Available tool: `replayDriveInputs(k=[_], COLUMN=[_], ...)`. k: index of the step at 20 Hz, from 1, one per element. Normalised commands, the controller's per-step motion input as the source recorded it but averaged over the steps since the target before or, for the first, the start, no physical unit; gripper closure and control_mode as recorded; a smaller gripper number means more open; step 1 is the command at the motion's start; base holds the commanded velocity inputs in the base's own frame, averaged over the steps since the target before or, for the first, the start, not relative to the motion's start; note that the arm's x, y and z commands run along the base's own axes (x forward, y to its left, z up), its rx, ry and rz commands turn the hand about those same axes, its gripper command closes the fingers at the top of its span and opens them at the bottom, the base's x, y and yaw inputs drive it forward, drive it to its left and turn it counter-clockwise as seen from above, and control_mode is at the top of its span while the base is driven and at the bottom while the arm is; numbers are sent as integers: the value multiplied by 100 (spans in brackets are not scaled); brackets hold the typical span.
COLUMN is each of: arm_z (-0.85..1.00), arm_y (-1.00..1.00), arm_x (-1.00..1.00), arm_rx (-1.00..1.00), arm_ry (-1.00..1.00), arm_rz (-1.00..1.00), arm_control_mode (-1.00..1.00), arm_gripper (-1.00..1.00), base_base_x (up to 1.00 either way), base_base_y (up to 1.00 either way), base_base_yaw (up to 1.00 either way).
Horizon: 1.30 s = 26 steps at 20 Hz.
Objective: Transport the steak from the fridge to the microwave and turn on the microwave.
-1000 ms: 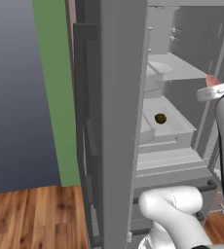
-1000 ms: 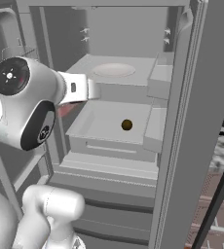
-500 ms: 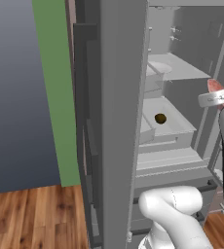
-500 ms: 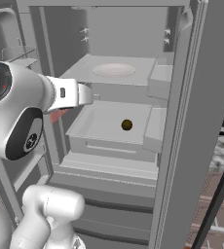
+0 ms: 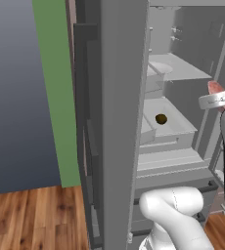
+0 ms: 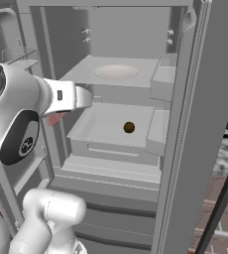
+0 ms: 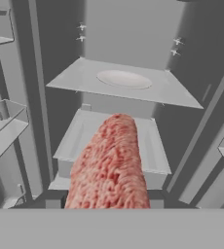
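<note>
The fridge [image 5: 119, 122] stands open, with its pale shelves and drawers [image 6: 111, 144] facing me. My gripper [image 5: 214, 93] is shut on the steak [image 5: 213, 87], a pinkish-red slab held in front of the shelves at the fridge's opening. From the hand view the steak [image 7: 109, 165] rises up the middle and hides the fingertips. From the right base view a bit of the steak [image 6: 54, 118] shows under the white hand. The microwave is out of view.
A small dark brown-yellow round item [image 6: 129, 127] lies in the middle drawer [image 5: 173, 129]. A pale plate [image 7: 124, 79] rests on the shelf above. The thick fridge door [image 5: 92, 146] stands to the left and a grey door post [image 6: 190, 124] to the right.
The hand has drawn back a little from the shelves and sunk slightly, with the steak still in its grip. Nothing in the fridge has moved.
</note>
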Motion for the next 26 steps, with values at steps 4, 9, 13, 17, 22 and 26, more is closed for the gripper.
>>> replayDriveInputs(k=[4, 9, 13, 17, 22, 26], arm_z=[0, 0, 0, 0, 0, 0], arm_y=[0, 0, 0, 0, 0, 0], arm_x=[0, 0, 0, 0, 0, 0], arm_rx=[0, 0, 0, 0, 0, 0], arm_ry=[0, 0, 0, 0, 0, 0], arm_rz=[0, 0, 0, 0, 0, 0], arm_control_mode=[100, 100, 100, 100, 100, 100], arm_gripper=[100, 100, 100, 100, 100, 100], base_base_x=[-5, -31, -46, -53, -52, -41], base_base_y=[0, 0, 0, 0, 0, 0], base_base_yaw=[0, 2, 1, 0, 0, 0])
